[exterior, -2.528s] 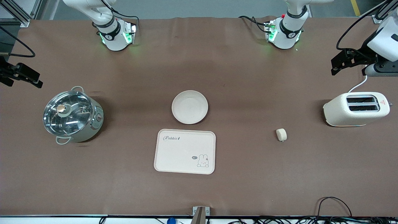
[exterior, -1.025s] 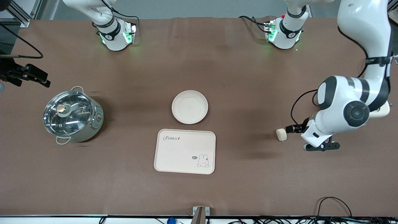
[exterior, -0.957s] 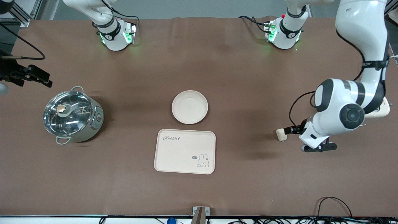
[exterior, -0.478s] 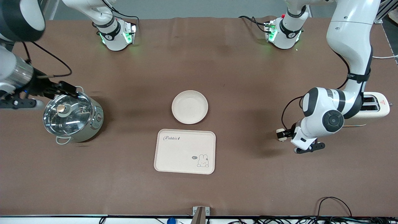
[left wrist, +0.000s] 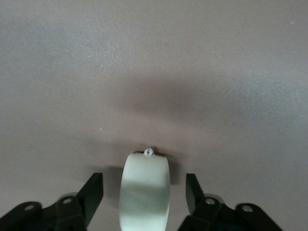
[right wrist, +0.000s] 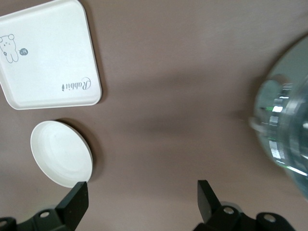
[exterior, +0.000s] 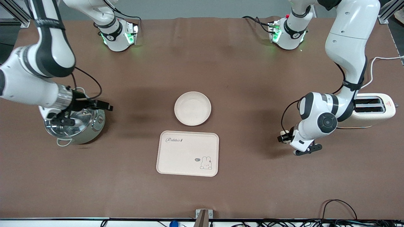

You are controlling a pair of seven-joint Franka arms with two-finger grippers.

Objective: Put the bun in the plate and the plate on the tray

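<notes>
Our left gripper straddles the bun with fingers spread, not touching it.

We see the bun as a small, smooth, pale cream lump standing on the brown table toward the left arm's end, at about three o'clock from the tray, well apart from it. The round cream plate sits bare at twelve o'clock from the tray, just beside its edge. The tray shows "Rabbit" lettering and a small rabbit drawing. Our right gripper hangs open beside the lidded pot, over the table. A toaster stands near the left arm.
</notes>
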